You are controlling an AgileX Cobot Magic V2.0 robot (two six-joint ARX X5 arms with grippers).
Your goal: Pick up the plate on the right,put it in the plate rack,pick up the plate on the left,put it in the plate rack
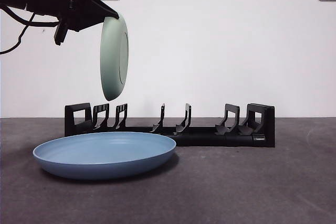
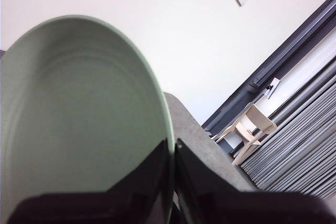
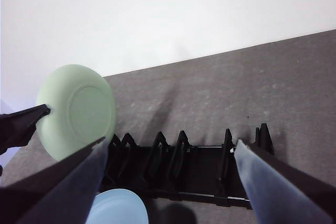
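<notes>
While the left gripper (image 1: 109, 13) pinches the rim of the pale green plate (image 1: 114, 57), that plate hangs on edge in the air, nearly upright, above the left end of the plate rack (image 1: 169, 126). Its lowest edge is just above the second and third dividers from the left block and touches neither; a thin strip of white wall shows between rim and rack in the front view. In the left wrist view both black jaws close on the green plate's (image 2: 79, 124) rim, one on each face, with the hollow side toward the camera.

Seen from the right wrist view, the green plate (image 3: 79, 109) shows its underside with its round foot ring, and the other arm's black tip (image 3: 29, 121) meets its edge. The right gripper (image 3: 168, 166) hangs in the air outside the front view with its jaws spread wide and nothing between them.

On the dark grey table (image 1: 252, 187) the rack stands parallel to the wall, all its slots bare. A blue plate (image 1: 105, 154) lies flat in front of the rack's left half, its far rim just before the rack's base; whether they touch cannot be told. To the right of the blue plate the tabletop is bare up to the picture's edge, and the rack's right half has open room above it.
</notes>
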